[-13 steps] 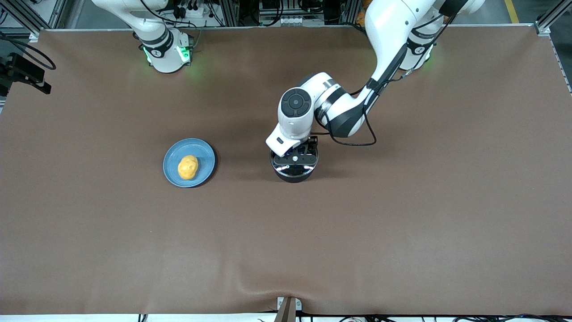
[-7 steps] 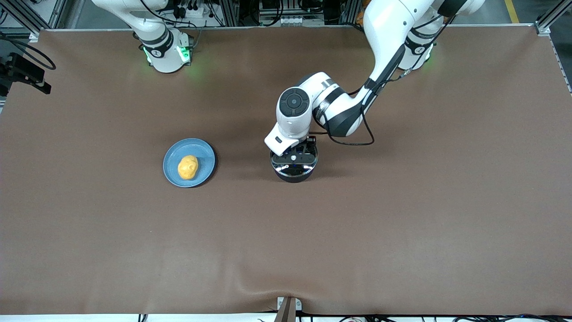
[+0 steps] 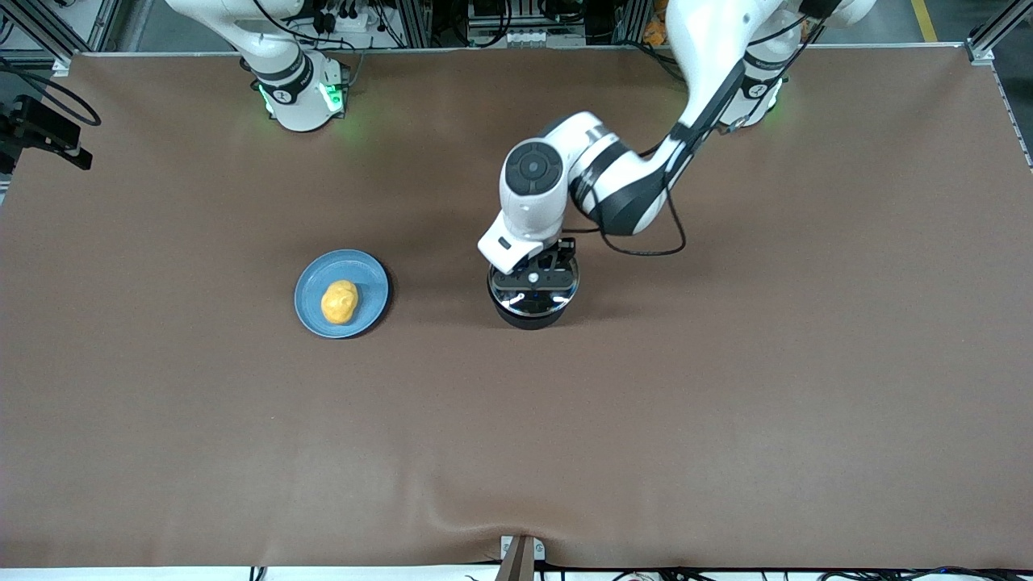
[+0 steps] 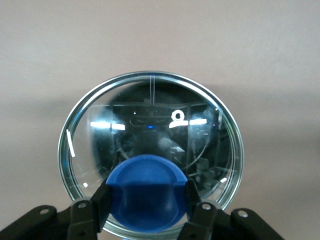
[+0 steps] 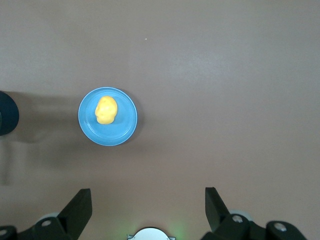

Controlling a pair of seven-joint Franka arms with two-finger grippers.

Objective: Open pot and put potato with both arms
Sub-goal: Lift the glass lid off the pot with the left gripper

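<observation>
The black pot (image 3: 529,317) stands mid-table; its handle is hidden under the left arm. My left gripper (image 3: 534,278) is directly over it, shut on the blue knob (image 4: 147,192) of the glass lid (image 4: 150,120), one finger (image 4: 102,200) on each side. The lid (image 3: 534,300) sits just above the pot's rim. The yellow-orange potato (image 3: 340,302) lies on a blue plate (image 3: 367,278) beside the pot, toward the right arm's end. In the right wrist view the potato (image 5: 106,110) shows far below my right gripper (image 5: 147,210), which is open, empty and waits high near its base.
Brown cloth covers the table (image 3: 726,403). The right arm's base (image 3: 299,93) and the left arm's base (image 3: 754,89) stand at the table's top edge. The pot's edge shows in the right wrist view (image 5: 7,115).
My left arm has risen slightly with the lid's knob in its grip, and the lid has come up a little from the pot. The right arm has not moved.
</observation>
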